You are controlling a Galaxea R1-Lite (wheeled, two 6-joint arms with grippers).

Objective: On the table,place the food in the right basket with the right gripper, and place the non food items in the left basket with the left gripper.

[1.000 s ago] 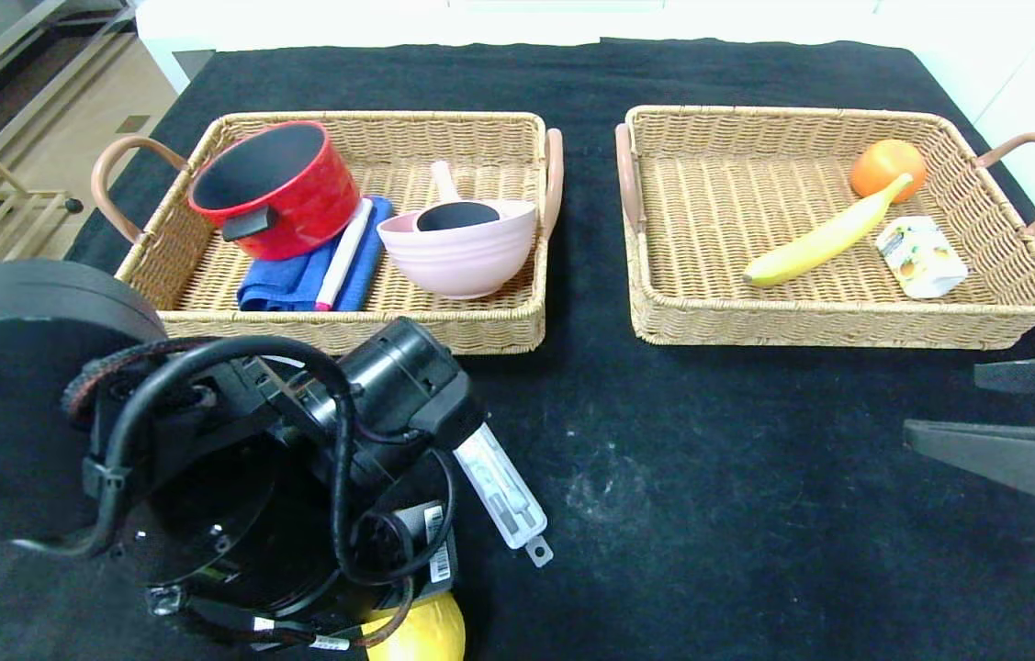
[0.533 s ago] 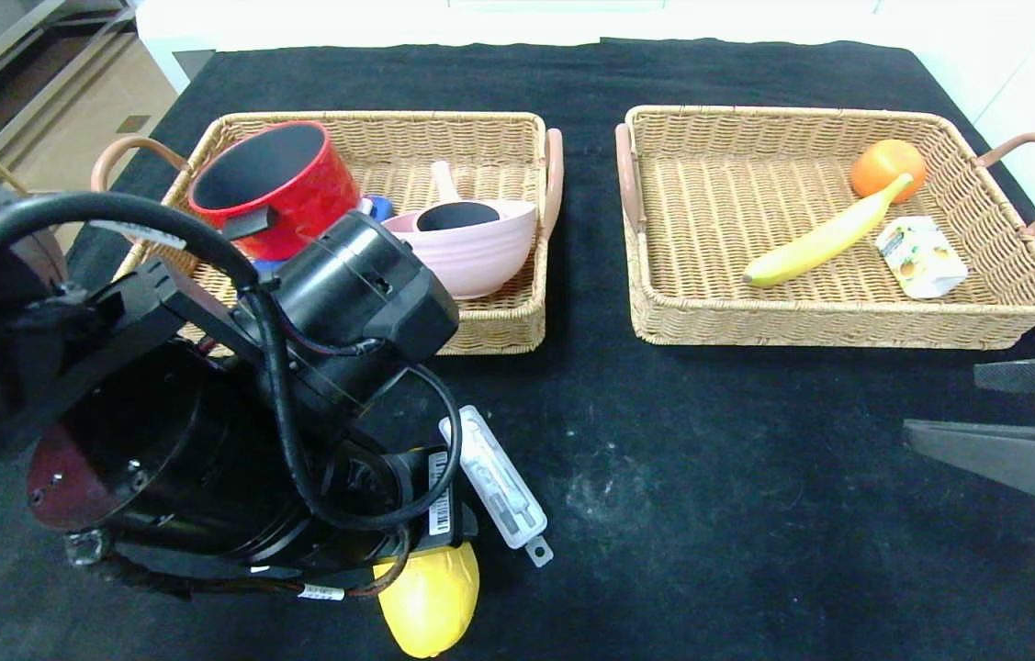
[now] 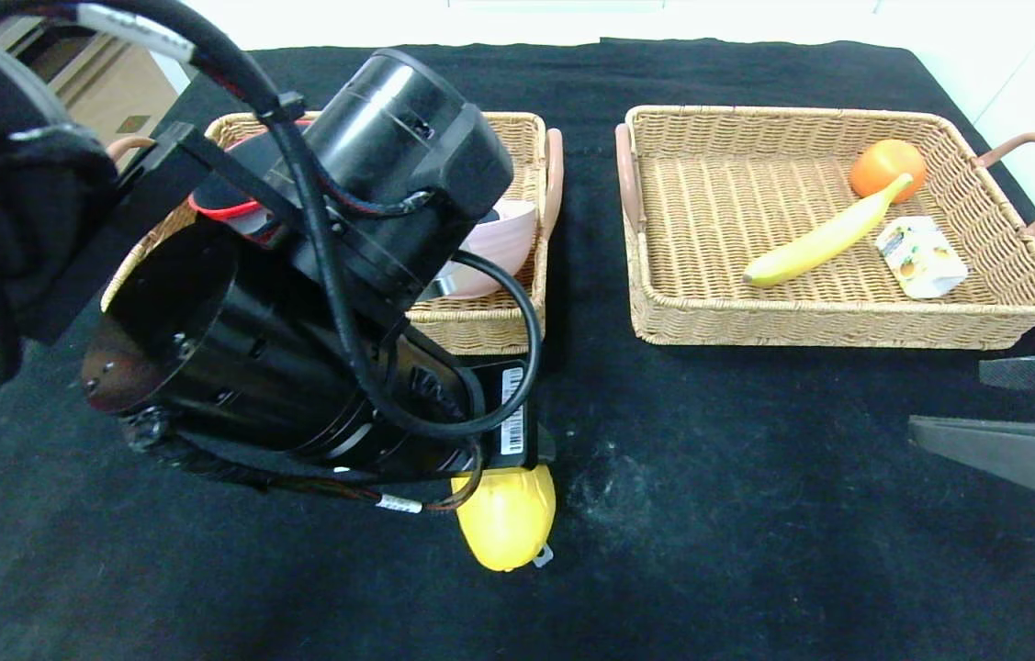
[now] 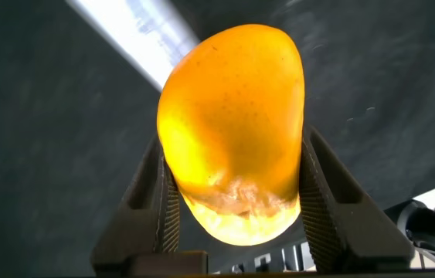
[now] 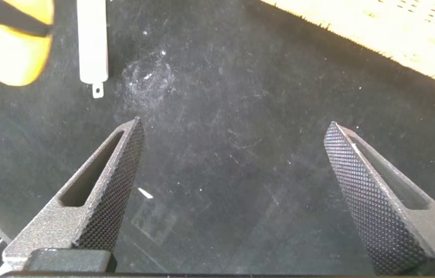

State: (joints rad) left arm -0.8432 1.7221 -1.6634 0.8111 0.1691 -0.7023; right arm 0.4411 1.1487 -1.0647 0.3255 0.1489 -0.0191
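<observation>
My left gripper (image 4: 232, 143) is shut on the yellow mango (image 4: 232, 131), one finger against each side. In the head view the left arm (image 3: 361, 294) hides the gripper, and the mango (image 3: 503, 514) shows below it near the table's middle front. The white clear-topped case (image 4: 136, 31) lies under the mango; only its tab (image 3: 542, 555) shows in the head view. My right gripper (image 3: 944, 397) is open and empty at the right edge, over bare black cloth (image 5: 234, 127). The right basket (image 3: 848, 326) holds a banana (image 3: 815, 243), an orange (image 3: 884, 165) and a drink carton (image 3: 921, 257).
The left basket (image 3: 480, 330) is mostly hidden by the left arm; a pink bowl (image 3: 503, 239) and a sliver of the red pot (image 3: 223, 209) show in it. The right wrist view shows the mango (image 5: 12, 42), the case (image 5: 93, 38) and a basket edge (image 5: 387, 31).
The left arm has swung up and towards the table's middle. The mango has moved with it, up and to the right, and now covers the white case.
</observation>
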